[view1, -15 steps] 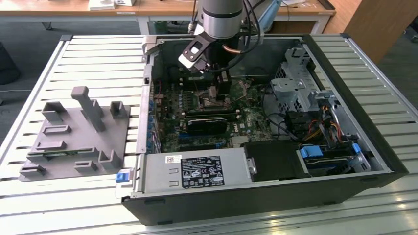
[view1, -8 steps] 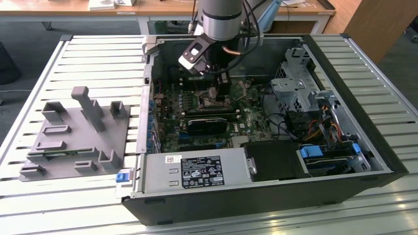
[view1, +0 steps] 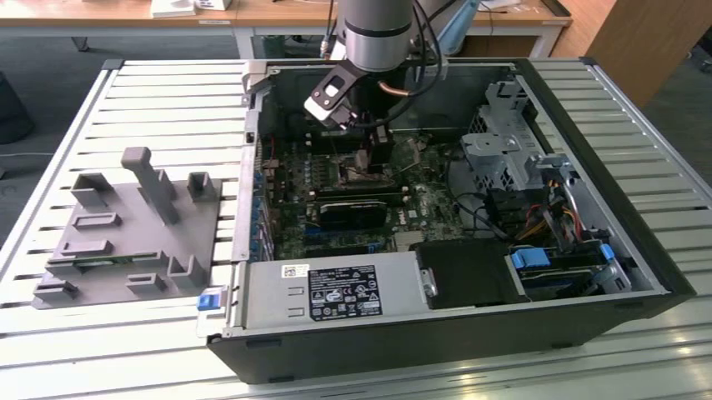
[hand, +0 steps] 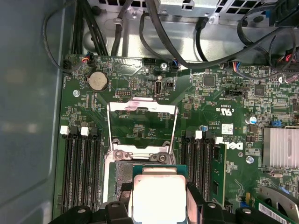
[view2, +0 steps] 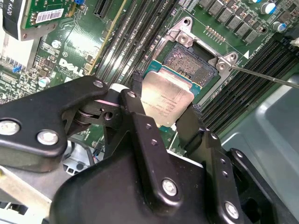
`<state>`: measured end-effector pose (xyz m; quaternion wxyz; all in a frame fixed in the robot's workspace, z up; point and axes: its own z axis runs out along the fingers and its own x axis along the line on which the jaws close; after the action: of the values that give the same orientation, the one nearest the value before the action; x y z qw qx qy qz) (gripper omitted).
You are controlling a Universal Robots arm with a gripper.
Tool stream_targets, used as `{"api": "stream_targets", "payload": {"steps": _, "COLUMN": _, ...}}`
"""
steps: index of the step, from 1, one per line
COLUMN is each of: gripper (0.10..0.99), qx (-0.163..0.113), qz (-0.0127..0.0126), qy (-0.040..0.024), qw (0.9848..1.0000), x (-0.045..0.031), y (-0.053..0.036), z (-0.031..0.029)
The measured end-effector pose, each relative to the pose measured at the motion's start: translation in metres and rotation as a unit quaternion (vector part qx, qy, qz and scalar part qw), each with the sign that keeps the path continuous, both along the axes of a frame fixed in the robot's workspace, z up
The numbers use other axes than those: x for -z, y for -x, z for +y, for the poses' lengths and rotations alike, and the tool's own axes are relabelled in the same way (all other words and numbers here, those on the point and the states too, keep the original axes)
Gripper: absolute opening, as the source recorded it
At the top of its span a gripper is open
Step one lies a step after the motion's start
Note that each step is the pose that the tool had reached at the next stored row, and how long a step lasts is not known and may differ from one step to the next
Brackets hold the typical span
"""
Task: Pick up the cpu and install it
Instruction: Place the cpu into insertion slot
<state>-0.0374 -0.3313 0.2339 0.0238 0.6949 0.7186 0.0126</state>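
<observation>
The cpu [view2: 166, 100], a flat silvery square chip with a pale rim, is held between my gripper's [view2: 163, 106] two black fingers [view2: 135, 95]. It hangs just above the motherboard, partly over the open socket [view2: 191, 63], whose pin field shows beyond the chip's edge. In the first wrist view the cpu [hand: 159, 198] sits over the socket [hand: 122, 172], and the metal load frame [hand: 142, 128] is flipped back. In the exterior view my gripper [view1: 368, 137] reaches down into the open computer case, right over the socket area [view1: 362, 171].
Memory slots flank the socket, and a green memory stick [hand: 218, 165] stands in one. A thin lever rod [view2: 261, 74] sticks out beside the socket. Cables [hand: 187, 46] hang along the case wall. A grey plastic tray [view1: 122, 242] lies on the slatted table at the exterior view's left.
</observation>
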Motion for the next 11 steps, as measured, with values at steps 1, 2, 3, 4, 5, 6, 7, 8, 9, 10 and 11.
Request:
{"api": "stream_targets", "payload": {"steps": 1, "gripper": 0.541, "qx": 0.000, "qz": 0.0000, "qy": 0.0000, "qw": 1.0000, "x": 0.0005, "y": 0.0000, "z": 0.0002}}
{"api": "stream_targets", "payload": {"steps": 2, "gripper": 0.541, "qx": 0.000, "qz": 0.0000, "qy": -0.0001, "qw": 1.0000, "x": 0.0011, "y": 0.0000, "z": 0.0004}}
{"api": "stream_targets", "payload": {"steps": 3, "gripper": 0.541, "qx": 0.000, "qz": -0.0001, "qy": -0.0001, "qw": 1.0000, "x": 0.0017, "y": 0.0000, "z": 0.0006}}
{"api": "stream_targets", "payload": {"steps": 4, "gripper": 0.541, "qx": 0.000, "qz": 0.0000, "qy": 0.0000, "qw": 1.0000, "x": 0.0023, "y": 0.0000, "z": 0.0007}}
{"api": "stream_targets", "payload": {"steps": 5, "gripper": 0.541, "qx": 0.000, "qz": 0.0000, "qy": 0.0000, "qw": 1.0000, "x": 0.0030, "y": 0.0000, "z": 0.0009}}
{"api": "stream_targets", "payload": {"steps": 6, "gripper": 0.541, "qx": 0.000, "qz": 0.0000, "qy": 0.0001, "qw": 1.0000, "x": 0.0035, "y": 0.0000, "z": 0.0011}}
{"api": "stream_targets", "payload": {"steps": 7, "gripper": 0.541, "qx": 0.000, "qz": 0.0000, "qy": 0.0003, "qw": 1.0000, "x": 0.0039, "y": 0.0000, "z": 0.0014}}
{"api": "stream_targets", "payload": {"steps": 8, "gripper": 0.541, "qx": 0.000, "qz": 0.0000, "qy": 0.0006, "qw": 1.0000, "x": 0.0043, "y": 0.0000, "z": 0.0017}}
{"api": "stream_targets", "payload": {"steps": 9, "gripper": 0.541, "qx": 0.000, "qz": 0.0000, "qy": 0.0008, "qw": 1.0000, "x": 0.0048, "y": 0.0000, "z": 0.0020}}
{"api": "stream_targets", "payload": {"steps": 10, "gripper": 0.541, "qx": 0.000, "qz": 0.0000, "qy": 0.0008, "qw": 1.0000, "x": 0.0054, "y": 0.0000, "z": 0.0022}}
{"api": "stream_targets", "payload": {"steps": 11, "gripper": 0.541, "qx": 0.000, "qz": -0.0001, "qy": 0.0009, "qw": 1.0000, "x": 0.0059, "y": 0.0000, "z": 0.0023}}
